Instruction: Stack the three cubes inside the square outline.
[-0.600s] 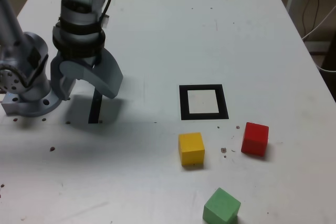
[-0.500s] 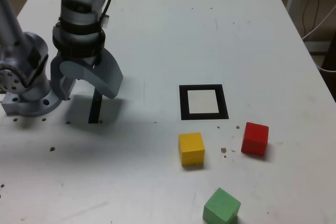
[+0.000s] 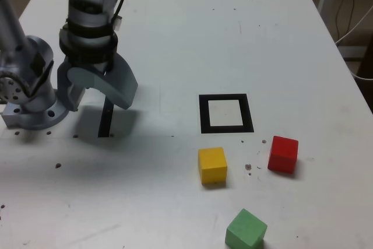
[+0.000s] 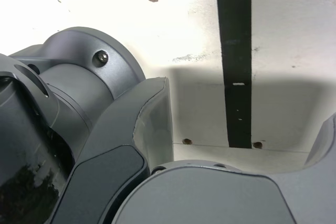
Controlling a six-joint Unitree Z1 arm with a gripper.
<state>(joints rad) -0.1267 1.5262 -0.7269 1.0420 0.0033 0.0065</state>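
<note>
Three cubes lie apart on the white table in the exterior view: a yellow cube (image 3: 212, 165), a red cube (image 3: 283, 154) and a green cube (image 3: 246, 229) nearest the front edge. The square outline (image 3: 203, 115), a thick black border with a white centre, is just behind the yellow cube and holds nothing. My gripper (image 3: 99, 104) hangs far to the exterior view's left of them, pointing down, open and holding nothing. In the wrist view my gripper (image 4: 239, 129) shows wide-spread fingers (image 4: 152, 124) over bare table; no cube shows there.
A narrow black strip (image 3: 106, 118) lies on the table under the gripper, also seen as the black strip (image 4: 236, 51) from the wrist. The arm's grey base (image 3: 29, 94) sits at the exterior view's left edge. Cables (image 3: 352, 21) hang beyond the table's right side.
</note>
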